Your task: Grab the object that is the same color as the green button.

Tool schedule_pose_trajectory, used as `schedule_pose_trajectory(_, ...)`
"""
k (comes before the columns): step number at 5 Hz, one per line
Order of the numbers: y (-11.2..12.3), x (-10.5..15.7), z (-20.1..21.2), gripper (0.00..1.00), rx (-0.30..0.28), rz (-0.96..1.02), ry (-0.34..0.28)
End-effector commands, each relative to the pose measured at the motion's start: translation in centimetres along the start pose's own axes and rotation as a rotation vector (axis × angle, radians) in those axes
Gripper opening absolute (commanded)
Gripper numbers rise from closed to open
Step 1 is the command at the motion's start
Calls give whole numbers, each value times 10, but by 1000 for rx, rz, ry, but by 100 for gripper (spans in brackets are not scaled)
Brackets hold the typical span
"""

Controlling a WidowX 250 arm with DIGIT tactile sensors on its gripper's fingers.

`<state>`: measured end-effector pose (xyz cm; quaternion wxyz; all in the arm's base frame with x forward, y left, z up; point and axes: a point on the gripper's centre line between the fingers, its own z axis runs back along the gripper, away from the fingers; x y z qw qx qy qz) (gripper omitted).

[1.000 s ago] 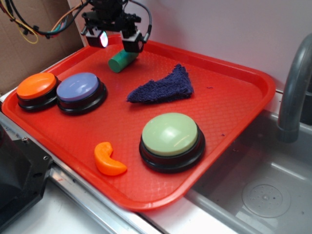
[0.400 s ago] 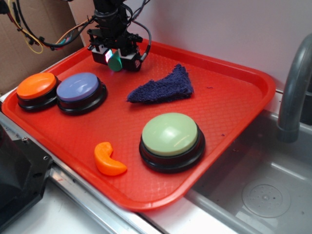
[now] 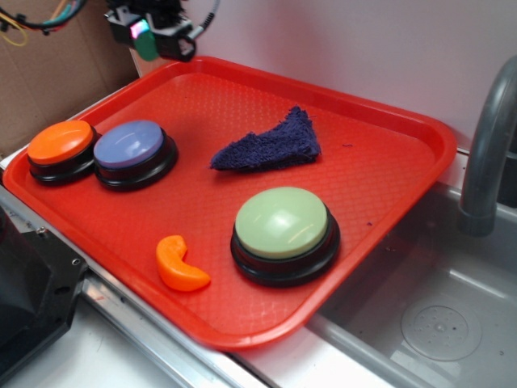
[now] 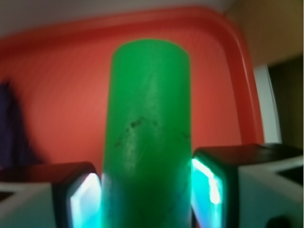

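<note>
The pincer point(image 3: 148, 36) grips a smooth green peg point(image 4: 147, 137) between its glowing pads. Below lies a textured red plastic tray point(image 3: 388, 162) with a domed pale green button point(image 3: 283, 222).

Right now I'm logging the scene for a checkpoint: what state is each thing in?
Gripper: shut on the green cylinder, raised above the tray's far left corner.
Green cylinder: held between the fingers, off the tray.
Green button: on the red tray, untouched.
Lavender-blue button: on the tray, beside the orange button.
Purple cloth: crumpled, lying on the tray.
Orange curved piece: lying flat near the front edge.
</note>
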<state>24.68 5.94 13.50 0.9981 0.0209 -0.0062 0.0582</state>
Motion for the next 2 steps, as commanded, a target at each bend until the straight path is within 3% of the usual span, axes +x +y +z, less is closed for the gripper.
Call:
schedule_pose_trajectory(1,-20,-27,79,0,-24,-177,-64)
schedule_pose_trajectory(2,-27,-32,78,0,-40,-189,-64)
